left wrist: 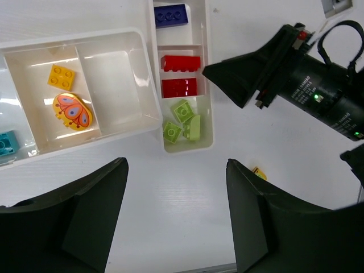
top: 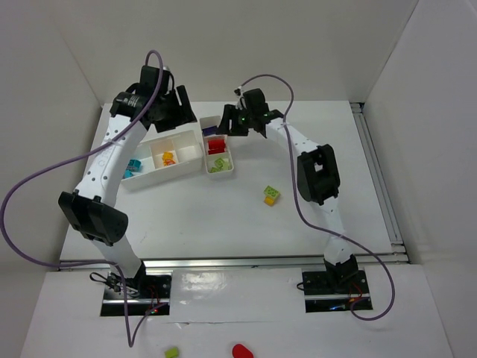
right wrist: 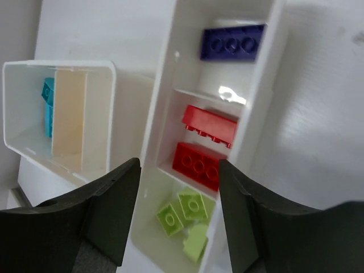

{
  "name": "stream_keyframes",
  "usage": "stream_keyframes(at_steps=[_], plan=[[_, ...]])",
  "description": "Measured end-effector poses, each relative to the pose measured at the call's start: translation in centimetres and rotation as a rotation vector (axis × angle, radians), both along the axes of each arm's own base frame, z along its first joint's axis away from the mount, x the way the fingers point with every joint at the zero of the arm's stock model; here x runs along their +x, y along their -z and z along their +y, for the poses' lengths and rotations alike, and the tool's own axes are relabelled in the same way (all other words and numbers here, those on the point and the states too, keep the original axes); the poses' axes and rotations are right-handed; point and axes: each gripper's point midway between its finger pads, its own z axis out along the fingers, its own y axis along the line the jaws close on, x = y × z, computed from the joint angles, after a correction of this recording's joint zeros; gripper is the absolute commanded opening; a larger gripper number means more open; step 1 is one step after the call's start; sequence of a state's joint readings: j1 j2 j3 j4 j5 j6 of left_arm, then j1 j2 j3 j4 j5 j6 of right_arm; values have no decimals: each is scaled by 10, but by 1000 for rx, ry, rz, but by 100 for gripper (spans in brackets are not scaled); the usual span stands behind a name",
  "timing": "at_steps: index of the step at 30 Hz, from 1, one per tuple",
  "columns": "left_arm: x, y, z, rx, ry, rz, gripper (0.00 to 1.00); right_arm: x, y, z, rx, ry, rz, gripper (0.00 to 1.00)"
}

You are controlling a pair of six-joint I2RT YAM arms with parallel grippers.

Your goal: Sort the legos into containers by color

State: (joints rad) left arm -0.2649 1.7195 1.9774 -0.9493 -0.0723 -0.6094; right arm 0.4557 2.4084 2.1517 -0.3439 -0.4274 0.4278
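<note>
Sort looks nearly done. Narrow tray holds purple, red and lime legos; wider tray holds cyan and yellow. One green-orange clump sits on the bench, well apart. Left end effector and right end effector both gape empty. Next I'd fetch the clump, which probably needs splitting. Print on the right arm is unreadable.

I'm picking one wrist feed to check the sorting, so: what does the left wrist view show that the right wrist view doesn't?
Left wrist only: a small yellow square brick and an orange oval butterfly-print piece in the wide white plastic tray, the right gripper's body, and a yellow piece on the white table. Both: the right gripper's black fingers and the narrow white plastic tray holding a dark blue-purple brick, two red bricks and three lime green bricks, plus a cyan brick in the wide tray.
</note>
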Motion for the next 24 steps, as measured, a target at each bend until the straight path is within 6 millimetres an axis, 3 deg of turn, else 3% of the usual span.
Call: stream_keyframes(at_steps=[4,8,10,12,15,17,20,24], plan=[[-1,1,-5,-8,21,3,79,-17,-10,-36,-45,69,15,58],[-2,8,-21,4,91,12,78,-51,-36,-94,-83,162,0,57],[-3,19,-38,14,150,33,78,-69,-46,-122,-103,203,-19,61],[-5,35,-53,21,198,66,78,-89,-46,-155,-162,246,-30,72],[-17,66,-70,24,265,146,78,-120,-25,-177,-278,228,4,83],[-20,78,-73,20,279,181,78,-140,-4,-181,-364,182,49,83],[-18,82,-75,10,286,191,76,-173,25,-185,-485,96,118,83],[-17,81,-75,3,289,184,76,-196,43,-189,-582,-5,135,77]])
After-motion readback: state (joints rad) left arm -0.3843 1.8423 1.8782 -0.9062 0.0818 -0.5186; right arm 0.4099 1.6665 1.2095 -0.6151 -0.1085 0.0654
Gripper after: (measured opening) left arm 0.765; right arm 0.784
